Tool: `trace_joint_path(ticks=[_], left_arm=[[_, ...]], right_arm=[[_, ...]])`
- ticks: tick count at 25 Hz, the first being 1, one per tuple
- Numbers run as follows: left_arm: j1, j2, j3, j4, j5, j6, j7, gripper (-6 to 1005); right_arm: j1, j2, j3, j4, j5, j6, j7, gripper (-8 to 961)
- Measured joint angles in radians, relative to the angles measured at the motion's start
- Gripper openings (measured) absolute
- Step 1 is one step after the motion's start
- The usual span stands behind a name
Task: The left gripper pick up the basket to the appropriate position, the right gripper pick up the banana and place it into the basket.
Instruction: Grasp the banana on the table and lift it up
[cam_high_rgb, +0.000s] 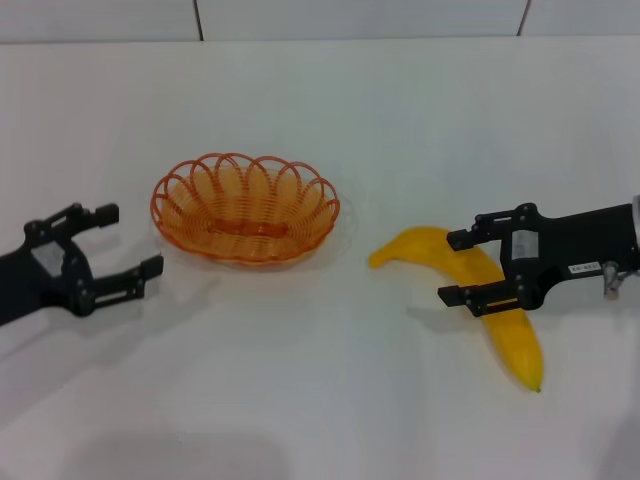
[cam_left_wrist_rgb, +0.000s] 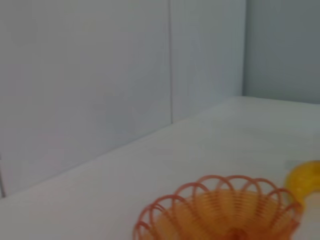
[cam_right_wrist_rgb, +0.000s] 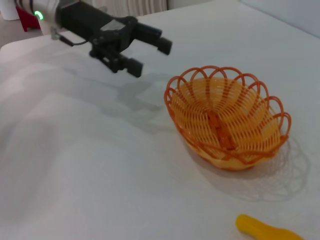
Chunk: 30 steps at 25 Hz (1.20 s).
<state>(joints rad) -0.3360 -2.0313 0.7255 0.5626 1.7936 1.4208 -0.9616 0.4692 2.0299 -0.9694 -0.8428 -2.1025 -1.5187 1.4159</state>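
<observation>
The orange wire basket (cam_high_rgb: 245, 207) stands empty on the white table, left of centre; it also shows in the left wrist view (cam_left_wrist_rgb: 225, 212) and the right wrist view (cam_right_wrist_rgb: 227, 120). My left gripper (cam_high_rgb: 130, 240) is open, low over the table to the basket's left and apart from it; the right wrist view shows it farther off (cam_right_wrist_rgb: 150, 57). The yellow banana (cam_high_rgb: 515, 345) lies flat at the right, with both ends visible. My right gripper (cam_high_rgb: 453, 268) is open, its fingers straddling the banana's middle; I cannot tell if they touch.
A grey panelled wall (cam_high_rgb: 360, 18) runs along the table's far edge. Bare white tabletop (cam_high_rgb: 300, 400) lies in front of the basket and between the arms. A red object (cam_right_wrist_rgb: 25, 17) sits beyond the table's edge behind the left arm.
</observation>
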Motion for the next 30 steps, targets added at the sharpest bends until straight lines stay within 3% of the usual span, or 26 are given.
trace_joint_path(ticks=[9, 18, 30], left_arm=[[0.04, 0.001, -0.001, 0.002, 0.028, 0.033, 0.001, 907], [0.033, 0.0, 0.003, 0.002, 0.028, 0.033, -0.001, 908], [0.016, -0.001, 0.003, 0.0, 0.039, 0.031, -0.002, 908]], right_arm=[[-0.044, 0.016, -0.048, -0.081, 0.047, 0.058, 0.0, 751], [-0.103, 0.01, -0.338, -0.288, 0.047, 0.265, 0.248, 750], [-0.151, 0.012, -0.593, -0.608, -0.217, 0.302, 0.671, 748]])
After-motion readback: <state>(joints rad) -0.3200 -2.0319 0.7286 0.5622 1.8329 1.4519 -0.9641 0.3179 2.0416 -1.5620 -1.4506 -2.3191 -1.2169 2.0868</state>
